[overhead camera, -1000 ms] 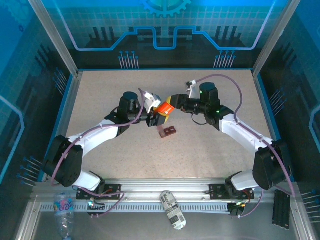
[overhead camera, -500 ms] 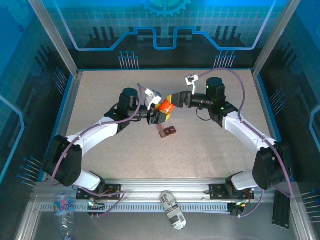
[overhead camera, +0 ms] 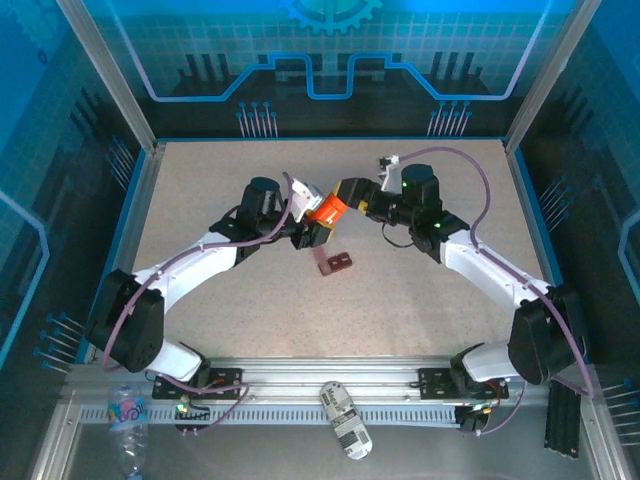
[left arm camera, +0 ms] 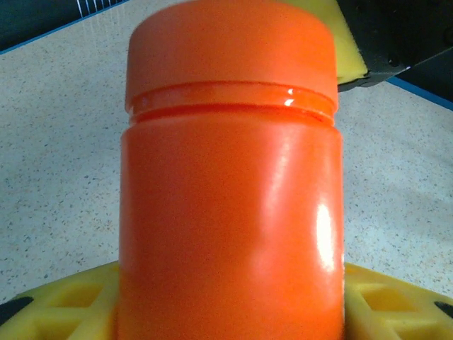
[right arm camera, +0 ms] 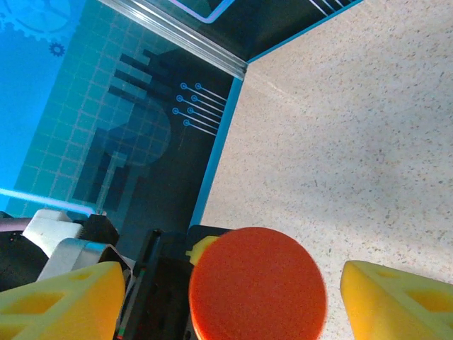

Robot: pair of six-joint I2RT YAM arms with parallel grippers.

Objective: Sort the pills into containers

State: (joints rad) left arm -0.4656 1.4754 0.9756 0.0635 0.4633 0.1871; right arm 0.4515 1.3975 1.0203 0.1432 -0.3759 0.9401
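Note:
An orange pill bottle (overhead camera: pixel 326 211) with its orange cap (right arm camera: pixel 257 283) on hangs tilted above the table, and my left gripper (overhead camera: pixel 316 226) is shut on its body (left arm camera: pixel 230 212). Yellow pads (left arm camera: pixel 64 312) press it from both sides. My right gripper (overhead camera: pixel 347 194) stands open around the cap, its yellow fingers (right arm camera: pixel 60 304) apart from it on either side. The containers, a small dark red-brown tray (overhead camera: pixel 335 263), lie on the table just below the bottle. The pills are hidden.
The speckled table (overhead camera: pixel 220 180) is bounded by blue-edged walls. Beyond the near rail lie a white labelled bottle (overhead camera: pixel 346 420), a plastic water bottle (overhead camera: pixel 127 440) and a black rack (overhead camera: pixel 562 418).
My right gripper has opened off the cap, drawn back a little, then come in around the cap again. The left gripper keeps hold of the bottle, nearly still.

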